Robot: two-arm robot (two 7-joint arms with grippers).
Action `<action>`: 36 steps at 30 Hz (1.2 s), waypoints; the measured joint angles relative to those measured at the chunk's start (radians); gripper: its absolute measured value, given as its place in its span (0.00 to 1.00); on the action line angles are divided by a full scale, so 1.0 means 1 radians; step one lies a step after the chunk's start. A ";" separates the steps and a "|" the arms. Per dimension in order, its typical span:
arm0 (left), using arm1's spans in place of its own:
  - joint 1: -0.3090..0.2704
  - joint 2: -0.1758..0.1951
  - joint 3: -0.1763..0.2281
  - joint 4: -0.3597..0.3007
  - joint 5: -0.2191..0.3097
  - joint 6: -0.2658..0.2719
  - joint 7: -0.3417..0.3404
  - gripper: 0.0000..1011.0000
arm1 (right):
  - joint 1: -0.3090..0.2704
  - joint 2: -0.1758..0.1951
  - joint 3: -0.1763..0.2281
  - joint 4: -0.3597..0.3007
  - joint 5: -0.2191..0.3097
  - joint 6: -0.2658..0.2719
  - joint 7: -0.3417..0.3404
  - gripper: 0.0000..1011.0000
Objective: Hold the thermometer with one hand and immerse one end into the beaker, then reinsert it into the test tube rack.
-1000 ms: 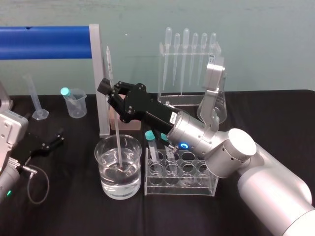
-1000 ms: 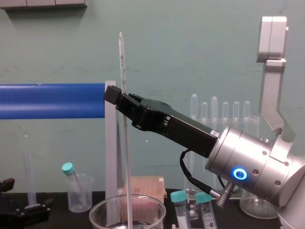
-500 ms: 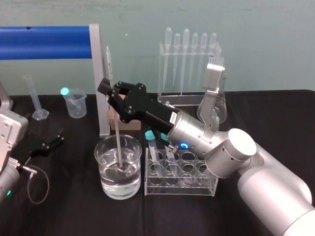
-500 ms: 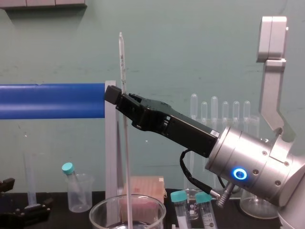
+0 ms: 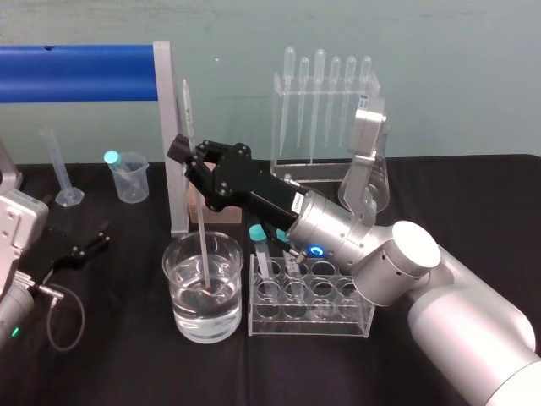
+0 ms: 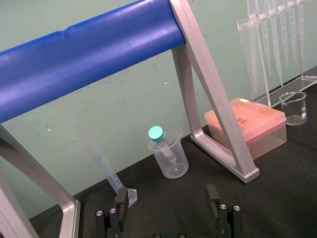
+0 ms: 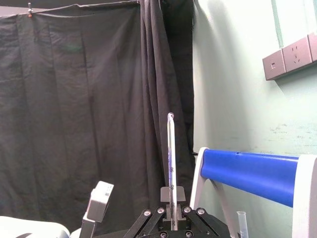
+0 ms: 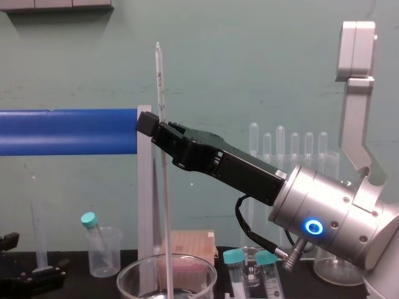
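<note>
Thermometer (image 8: 159, 81) looks thin, slippery, easy to break; right pincer (image 5: 186, 150) grips it high, over the beaker (image 5: 179, 296); left pincer (image 5: 80, 248) rests spread apart at nine o'clock.

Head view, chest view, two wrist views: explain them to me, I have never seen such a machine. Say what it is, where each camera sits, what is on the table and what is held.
This is a two-armed robot at a black table. The head view looks down from its head, the chest view looks across from lower down, and each wrist view rides on one arm. The right gripper, black fingers on the silver arm, is shut on the thermometer, a long thin glass rod held nearly upright with its lower end in the water of the beaker. Beside the beaker stands the test tube rack with two capped tubes. Behind are a pipette stand and a small plastic beaker. The left gripper sits idle, fingers open, at the left.
</note>
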 joint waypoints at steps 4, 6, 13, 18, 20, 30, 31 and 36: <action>0.000 0.000 0.000 0.000 0.000 0.000 0.000 1.00 | 0.000 0.000 0.000 0.000 0.000 0.000 0.000 0.05; 0.000 0.000 0.000 0.000 0.000 0.000 0.000 1.00 | 0.000 0.000 0.000 0.000 0.000 0.000 0.000 0.05; 0.000 0.000 0.000 0.000 0.000 0.000 0.000 1.00 | 0.000 0.000 0.000 0.000 0.000 0.000 0.000 0.05; 0.000 0.000 0.000 0.000 0.000 0.000 0.000 1.00 | 0.000 0.000 0.000 0.000 0.000 0.000 0.000 0.05; 0.000 0.000 0.000 0.000 0.000 0.000 0.000 1.00 | 0.000 0.000 0.000 0.000 0.000 0.000 0.000 0.05; 0.000 0.000 0.000 0.000 0.000 0.000 0.000 1.00 | 0.000 0.000 0.000 0.000 0.000 0.000 0.000 0.05; 0.000 0.000 0.000 0.000 0.000 0.000 0.000 1.00 | 0.000 0.000 0.000 0.000 0.000 0.000 0.000 0.05; 0.000 0.000 0.000 0.000 0.000 0.000 0.000 1.00 | 0.000 0.000 0.000 0.000 0.000 0.000 0.000 0.05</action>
